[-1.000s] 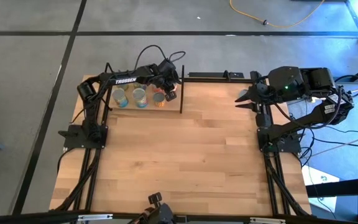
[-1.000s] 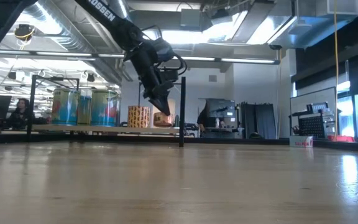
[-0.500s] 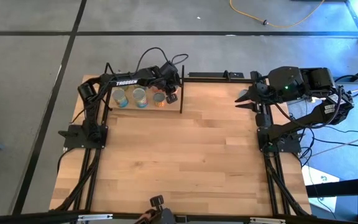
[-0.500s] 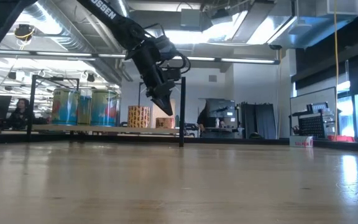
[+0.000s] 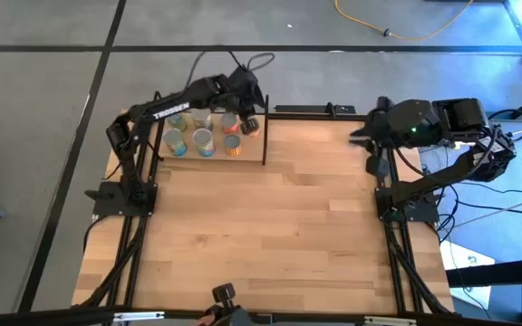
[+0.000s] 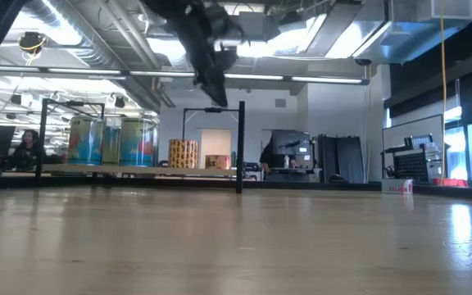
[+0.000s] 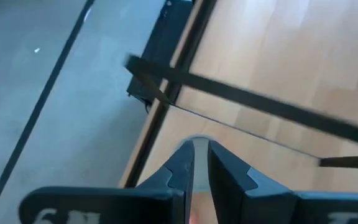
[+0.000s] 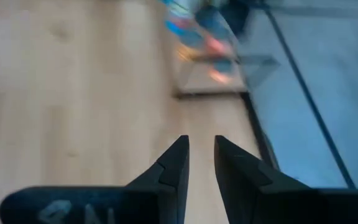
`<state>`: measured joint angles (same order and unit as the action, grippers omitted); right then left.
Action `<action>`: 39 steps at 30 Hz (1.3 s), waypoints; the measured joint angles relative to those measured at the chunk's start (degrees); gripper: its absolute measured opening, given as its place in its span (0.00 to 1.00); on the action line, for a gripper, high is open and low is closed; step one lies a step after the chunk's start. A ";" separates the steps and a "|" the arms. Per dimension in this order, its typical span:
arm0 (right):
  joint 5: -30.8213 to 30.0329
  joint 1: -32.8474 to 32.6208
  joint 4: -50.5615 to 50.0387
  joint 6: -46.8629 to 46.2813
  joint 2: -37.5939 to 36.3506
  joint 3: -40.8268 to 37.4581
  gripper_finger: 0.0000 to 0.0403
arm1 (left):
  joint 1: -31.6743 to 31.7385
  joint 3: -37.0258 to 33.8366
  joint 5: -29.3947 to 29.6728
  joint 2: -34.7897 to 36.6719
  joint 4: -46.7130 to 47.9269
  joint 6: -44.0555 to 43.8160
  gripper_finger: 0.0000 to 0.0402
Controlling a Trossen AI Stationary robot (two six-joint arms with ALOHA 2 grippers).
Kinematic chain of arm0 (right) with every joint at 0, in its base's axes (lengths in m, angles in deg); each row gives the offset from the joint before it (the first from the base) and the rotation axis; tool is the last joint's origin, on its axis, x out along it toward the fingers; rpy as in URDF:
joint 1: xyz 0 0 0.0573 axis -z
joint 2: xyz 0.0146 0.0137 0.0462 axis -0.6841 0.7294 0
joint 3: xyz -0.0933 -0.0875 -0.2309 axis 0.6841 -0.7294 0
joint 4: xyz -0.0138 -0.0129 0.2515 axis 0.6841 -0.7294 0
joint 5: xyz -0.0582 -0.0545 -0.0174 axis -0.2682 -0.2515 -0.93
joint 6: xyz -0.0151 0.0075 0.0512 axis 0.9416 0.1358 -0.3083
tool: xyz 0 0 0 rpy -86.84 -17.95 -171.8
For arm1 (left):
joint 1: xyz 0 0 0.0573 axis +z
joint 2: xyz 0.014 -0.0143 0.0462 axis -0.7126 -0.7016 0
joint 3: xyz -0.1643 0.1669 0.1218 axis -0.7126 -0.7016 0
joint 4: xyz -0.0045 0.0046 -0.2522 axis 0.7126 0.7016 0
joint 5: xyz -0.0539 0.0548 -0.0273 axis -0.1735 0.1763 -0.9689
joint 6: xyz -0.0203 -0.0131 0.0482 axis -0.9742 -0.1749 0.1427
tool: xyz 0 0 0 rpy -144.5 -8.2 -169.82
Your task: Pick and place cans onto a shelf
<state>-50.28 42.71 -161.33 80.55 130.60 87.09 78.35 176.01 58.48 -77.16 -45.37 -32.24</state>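
Several cans (image 5: 204, 140) with silver tops stand upright on the shelf (image 5: 254, 152), a wooden board in a black rod frame at the table's far left. In the low view they show as tall blue cans (image 6: 138, 141) and smaller tan ones (image 6: 183, 153). My left gripper (image 5: 254, 118) hangs high above the shelf's right end (image 6: 217, 102), slanting down. Its fingers (image 7: 201, 144) stand a narrow gap apart with nothing between them. My right gripper (image 5: 356, 139) waits raised at the table's far right, open and empty (image 8: 201, 140).
The shelf's black upright post (image 6: 241, 147) and top rods (image 7: 272, 106) stand just below and beside my left gripper. The wide wooden tabletop (image 5: 270, 226) lies bare between the two arms. A person sits beyond the table at the left (image 6: 27, 146).
My left gripper has risen straight up from the small can at the shelf's right end, which stays standing on the board. It now hangs about level with the top of the rod frame. My right gripper has turned a little at the wrist without changing place.
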 joint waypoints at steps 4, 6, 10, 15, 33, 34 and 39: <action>-6.35 2.40 -6.28 -9.69 0.00 -0.10 0.19 | -0.76 6.30 -0.28 1.26 5.43 -3.32 0.09; -9.91 4.06 -6.63 -13.82 -0.35 -1.32 0.19 | -1.54 9.29 -0.27 1.47 7.37 -3.79 0.09; -11.11 9.09 -6.51 -20.93 -1.92 -6.14 0.19 | -3.42 15.05 -0.46 1.45 14.31 -3.84 0.09; -8.89 15.79 -6.66 -31.04 -3.64 -15.33 0.19 | -6.89 19.63 -3.56 1.30 21.81 -3.93 0.09; 0.89 40.56 18.08 -23.14 -0.68 -48.44 0.19 | -14.09 22.55 -6.37 1.32 34.03 -4.50 0.09; -0.34 41.30 19.08 -21.88 -0.40 -49.63 0.19 | -14.21 22.55 -6.37 1.32 34.26 -4.78 0.09; -2.95 43.42 25.39 -20.11 1.82 -54.28 0.19 | -14.27 22.55 -6.35 1.32 34.30 -5.92 0.09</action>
<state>-53.23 86.13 -135.94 60.43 132.42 32.82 64.08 198.55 52.13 -75.84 -11.07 -38.16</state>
